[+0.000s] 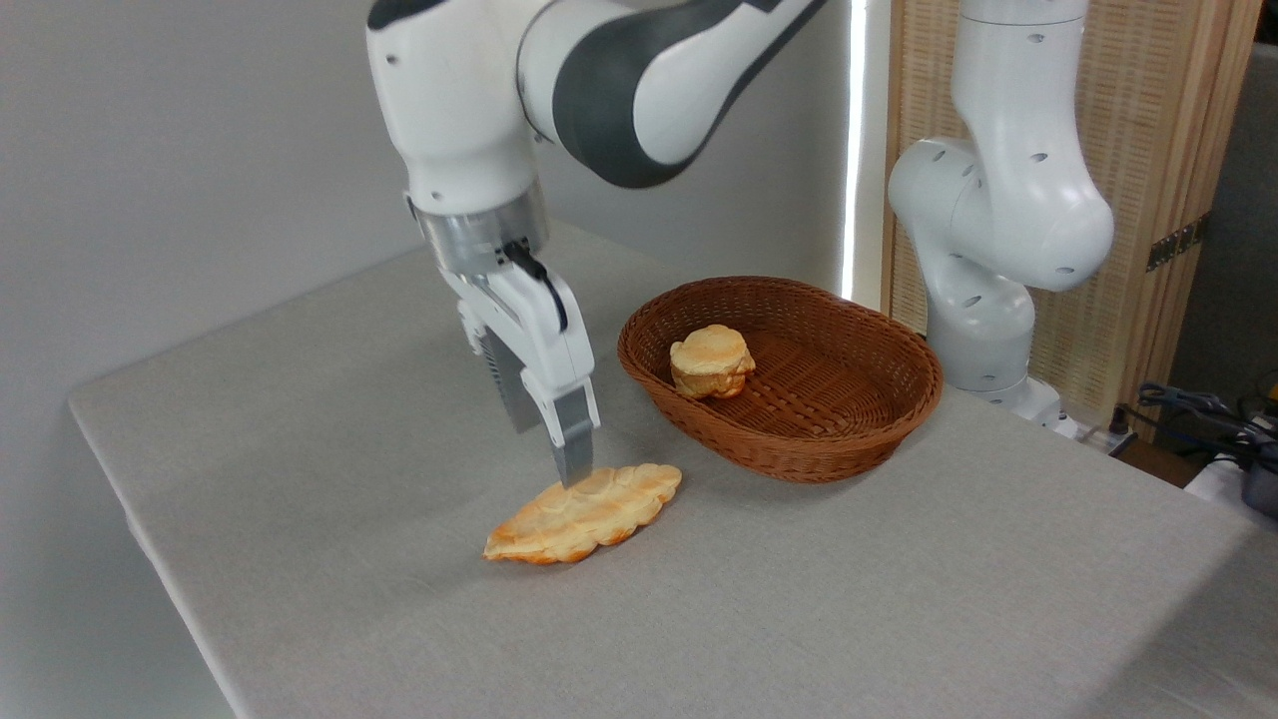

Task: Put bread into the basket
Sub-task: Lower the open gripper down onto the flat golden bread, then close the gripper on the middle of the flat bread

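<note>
The bread (584, 513) lay nearest the camera, flat on the grey table (899, 599), its pointed ends running from near left to far right. It was still outside the basket (789, 439), which stood just beyond it to the right, close but apart.

The gripper (572, 471) hovered over the loaf's far edge, the nearer finger (573, 439) with its tip above the bumpy top. The jaws were spread wide, not yet pinching the loaf (the second finger showed behind the first).

The likely trouble was the grip point. It looked to sit near the far long edge, off the loaf's middle, so a lift from there could let the long flat loaf droop, swing or slip out. If the fingertip merely pressed on the crust, it might shove the bread along the cloth instead of catching it.

Inside the basket's left half sat a small round bun (711, 361). A loaf carried low could catch the woven rim, and one dropped at that end could land on the bun and rest tilted against the side.
</note>
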You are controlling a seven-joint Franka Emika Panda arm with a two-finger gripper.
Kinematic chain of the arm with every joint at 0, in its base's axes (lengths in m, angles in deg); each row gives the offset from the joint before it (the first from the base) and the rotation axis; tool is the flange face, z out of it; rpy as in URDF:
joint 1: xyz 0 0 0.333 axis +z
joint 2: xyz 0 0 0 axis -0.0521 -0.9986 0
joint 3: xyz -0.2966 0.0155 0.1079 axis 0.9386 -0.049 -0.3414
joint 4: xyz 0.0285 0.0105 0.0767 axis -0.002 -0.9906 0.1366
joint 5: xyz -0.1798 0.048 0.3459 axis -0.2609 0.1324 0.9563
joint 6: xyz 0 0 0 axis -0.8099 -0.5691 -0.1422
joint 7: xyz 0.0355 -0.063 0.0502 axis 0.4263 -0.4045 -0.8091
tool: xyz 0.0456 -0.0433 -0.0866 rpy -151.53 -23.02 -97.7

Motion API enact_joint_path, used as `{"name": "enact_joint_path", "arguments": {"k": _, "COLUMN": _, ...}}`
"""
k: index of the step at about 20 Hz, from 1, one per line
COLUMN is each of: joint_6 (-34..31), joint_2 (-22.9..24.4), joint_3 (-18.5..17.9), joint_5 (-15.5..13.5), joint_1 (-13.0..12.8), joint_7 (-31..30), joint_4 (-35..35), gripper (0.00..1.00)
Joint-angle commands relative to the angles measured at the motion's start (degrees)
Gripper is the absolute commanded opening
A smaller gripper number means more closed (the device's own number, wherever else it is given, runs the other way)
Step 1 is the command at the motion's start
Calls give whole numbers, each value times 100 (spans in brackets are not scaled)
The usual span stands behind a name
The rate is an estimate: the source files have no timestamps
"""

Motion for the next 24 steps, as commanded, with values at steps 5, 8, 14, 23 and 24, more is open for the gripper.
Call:
{"name": "enact_joint_path", "arguments": {"k": 5, "joint_6": 546, "joint_2": 38, "joint_3": -43, "joint_5": 223, "joint_1": -3, "joint_7": 457, "joint_4": -632, "gripper": 100}}
{"name": "enact_joint_path", "arguments": {"k": 8, "joint_6": 749, "joint_2": 2, "joint_3": -52, "joint_5": 241, "joint_1": 5, "joint_7": 466, "joint_4": -694, "gripper": 100}}
{"name": "enact_joint_path", "arguments": {"k": 14, "joint_6": 1021, "joint_2": -129, "joint_3": -52, "joint_5": 259, "joint_1": 14, "joint_7": 466, "joint_4": -694, "gripper": 100}}
{"name": "enact_joint_path", "arguments": {"k": 23, "joint_6": 1110, "joint_2": -235, "joint_3": -201, "joint_5": 268, "joint_1": 14, "joint_7": 510, "joint_4": -686, "gripper": 100}}
{"name": "enact_joint_path", "arguments": {"k": 24, "joint_6": 1110, "joint_2": -244, "joint_3": -201, "joint_5": 268, "joint_1": 14, "joint_7": 528, "joint_4": -686, "gripper": 100}}
